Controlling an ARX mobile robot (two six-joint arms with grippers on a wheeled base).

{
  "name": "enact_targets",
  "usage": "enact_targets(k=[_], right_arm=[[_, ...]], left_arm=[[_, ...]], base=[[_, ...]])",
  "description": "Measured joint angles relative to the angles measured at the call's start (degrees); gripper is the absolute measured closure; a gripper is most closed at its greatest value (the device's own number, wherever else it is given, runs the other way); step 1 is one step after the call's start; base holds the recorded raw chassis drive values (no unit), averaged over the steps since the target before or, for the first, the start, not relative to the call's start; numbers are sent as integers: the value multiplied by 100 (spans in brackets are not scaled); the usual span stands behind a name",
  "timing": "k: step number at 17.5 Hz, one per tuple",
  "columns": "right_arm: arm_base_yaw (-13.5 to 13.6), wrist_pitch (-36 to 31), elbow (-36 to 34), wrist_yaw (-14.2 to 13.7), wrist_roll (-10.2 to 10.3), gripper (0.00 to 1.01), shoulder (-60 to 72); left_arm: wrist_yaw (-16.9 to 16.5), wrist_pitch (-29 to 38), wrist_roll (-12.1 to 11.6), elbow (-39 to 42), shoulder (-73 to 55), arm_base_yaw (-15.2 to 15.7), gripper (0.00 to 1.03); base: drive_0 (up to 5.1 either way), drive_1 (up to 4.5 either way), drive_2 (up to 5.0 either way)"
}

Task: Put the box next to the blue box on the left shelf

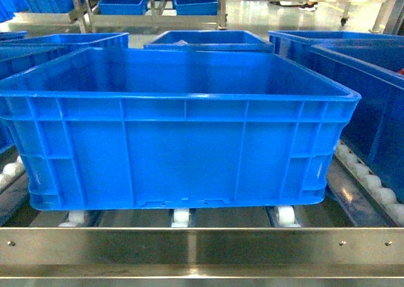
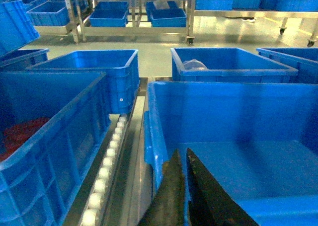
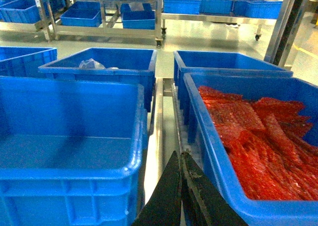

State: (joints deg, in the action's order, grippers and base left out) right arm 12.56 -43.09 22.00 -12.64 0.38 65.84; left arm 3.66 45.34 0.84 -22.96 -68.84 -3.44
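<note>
The box (image 1: 189, 148), a large bright blue ribbed crate, sits empty on the white rollers of the left shelf (image 1: 202, 246), just behind its steel front rail. A blue box (image 2: 54, 131) holding something red stands close on its left. Another blue box (image 3: 248, 136), full of red sheets, stands close on its right. My left gripper (image 2: 182, 151) is shut to a thin slit over the box's (image 2: 238, 121) near left corner. Contact with the rim cannot be made out. My right gripper (image 3: 180, 154) is shut on nothing, over the gap between the box (image 3: 64, 116) and the right one. Neither gripper shows in the head view.
A roller strip (image 2: 107, 161) runs between the box and its left neighbour. More blue crates (image 1: 208, 40) stand in the row behind, one holding a clear bag (image 3: 89, 64). Wheeled metal racks (image 2: 134, 17) with small blue bins stand across the pale floor.
</note>
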Motion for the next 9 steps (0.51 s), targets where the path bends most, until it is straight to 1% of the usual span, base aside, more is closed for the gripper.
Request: enact_targets(k=[1,2,3,4,7,9], right_arm=[[-138,-37,-247,101,-4,99,-243],[-262,-66,-494,219,-4,100,-503],[-334,-59,-664,308,-7,100,-675],[-413,-20,-879,437,-7,100,-890],[-643,142,-1272,605,-7,100,-1440],[-752,400,-1547,787,-4,100,-1954]], left_arm=[[-142,55,-2,254,225,120,101],[-332,74,-13,514,468,306,101],[-319,76,-11,684,629,367,101],[-330,55,-13,907,846,367,101],[-363,-83,-20,1298,1381,339,101],[-363,-321,-20,1591,1904,343,101]], base=[[0,0,0],[0,0,0],[0,0,0],[0,0,0],[0,0,0],[0,0,0]])
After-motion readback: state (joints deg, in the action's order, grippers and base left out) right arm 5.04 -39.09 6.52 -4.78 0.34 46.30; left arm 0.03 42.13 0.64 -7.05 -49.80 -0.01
